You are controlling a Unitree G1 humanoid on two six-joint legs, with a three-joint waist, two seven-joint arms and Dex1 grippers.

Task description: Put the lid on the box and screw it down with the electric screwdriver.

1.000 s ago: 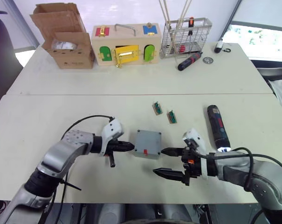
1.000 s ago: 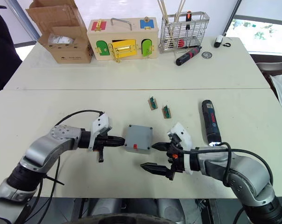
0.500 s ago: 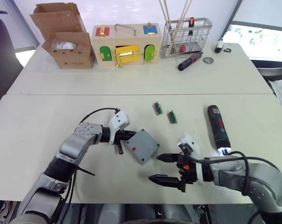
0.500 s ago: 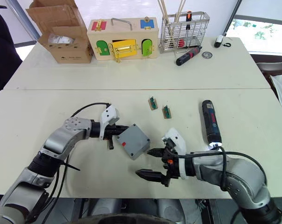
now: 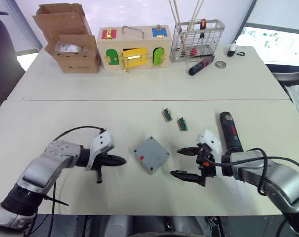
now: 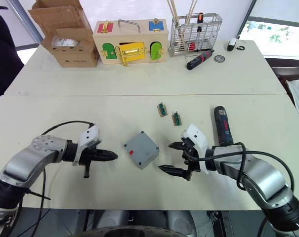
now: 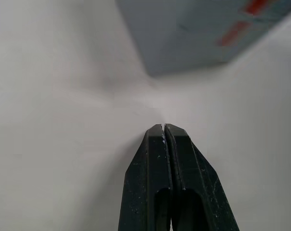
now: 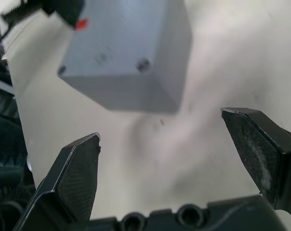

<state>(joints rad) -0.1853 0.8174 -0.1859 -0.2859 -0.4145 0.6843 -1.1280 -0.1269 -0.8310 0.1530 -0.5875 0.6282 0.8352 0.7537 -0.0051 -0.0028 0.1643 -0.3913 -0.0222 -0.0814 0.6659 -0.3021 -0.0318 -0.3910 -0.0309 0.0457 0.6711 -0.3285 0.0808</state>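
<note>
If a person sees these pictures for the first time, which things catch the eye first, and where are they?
The grey box lies turned at an angle in the middle of the near table, between the two grippers and touched by neither. The left gripper is shut, the right gripper wide open. The electric screwdriver lies just behind the right arm.

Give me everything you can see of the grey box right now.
The box is a small square grey enclosure, plastic by its look, with a red mark on top and screw holes at the corners. It lies flat on the table, turned so that its corners point along the table like a diamond. It sits between the left gripper, shut, and the right gripper, open. Neither touches it. Its lid already seems to be on, though I cannot be sure.
</note>
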